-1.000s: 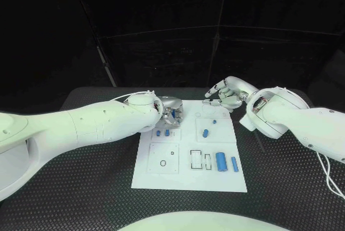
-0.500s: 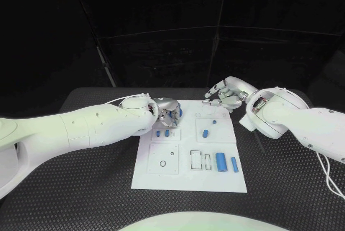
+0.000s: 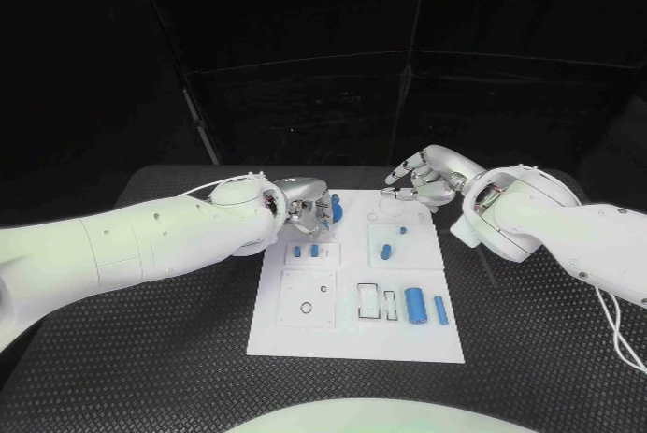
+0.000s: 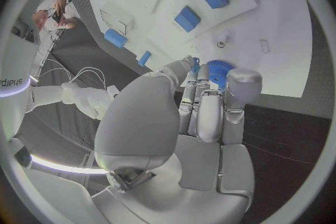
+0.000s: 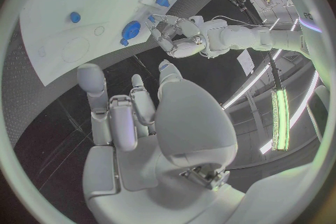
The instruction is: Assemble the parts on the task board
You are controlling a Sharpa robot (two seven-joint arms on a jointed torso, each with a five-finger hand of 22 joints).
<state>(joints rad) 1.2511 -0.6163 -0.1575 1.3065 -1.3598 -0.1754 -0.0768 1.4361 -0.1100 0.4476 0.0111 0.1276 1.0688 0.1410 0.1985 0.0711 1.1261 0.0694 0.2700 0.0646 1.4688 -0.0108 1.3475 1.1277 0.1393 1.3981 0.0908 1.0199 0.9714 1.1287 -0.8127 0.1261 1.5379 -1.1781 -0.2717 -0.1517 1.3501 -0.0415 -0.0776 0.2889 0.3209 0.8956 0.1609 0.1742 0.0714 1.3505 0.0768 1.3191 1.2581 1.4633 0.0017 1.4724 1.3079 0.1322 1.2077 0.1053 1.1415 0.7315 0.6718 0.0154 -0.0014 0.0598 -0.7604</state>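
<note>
The left hand [image 3: 308,211] pinches a blue gear [image 4: 218,71] over the board's [image 3: 353,335] far left corner. The right hand [image 3: 426,178] hangs near the far right corner, fingers loosely apart, holding nothing.

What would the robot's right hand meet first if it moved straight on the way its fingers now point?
Probably the top of the white task board: the right hand has its fingers aimed at it with nothing between. Depth is unclear.
</note>
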